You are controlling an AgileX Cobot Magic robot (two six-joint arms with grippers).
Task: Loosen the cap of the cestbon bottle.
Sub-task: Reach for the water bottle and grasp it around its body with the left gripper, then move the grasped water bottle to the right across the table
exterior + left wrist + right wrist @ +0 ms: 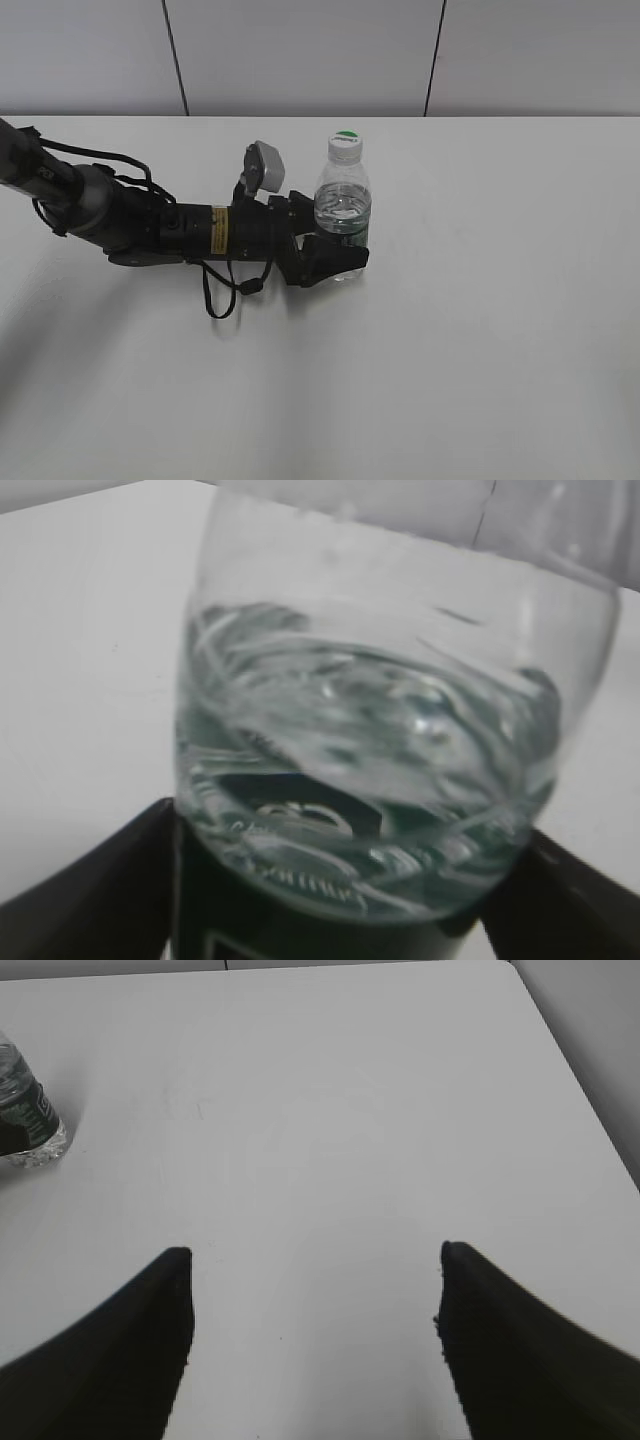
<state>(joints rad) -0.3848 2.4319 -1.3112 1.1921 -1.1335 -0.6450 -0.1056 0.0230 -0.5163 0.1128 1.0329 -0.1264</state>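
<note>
One cestbon bottle [343, 205] stands upright mid-table, white cap [344, 146] green-patched, lettering unreadable. Left gripper [335, 255] is open around its green label band, print illegible. Right gripper [315, 1300] hangs spread, holding nothing.

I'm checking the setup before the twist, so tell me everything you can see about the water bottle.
The cestbon bottle is small, clear plastic, ribbed at the shoulders, holding water, with a dark green label band low on its body. It stands upright on the white table, its white cap with a green top patch in place. The left gripper is open around its lower body, fingers on either side. The right gripper is open and far from it.
</note>
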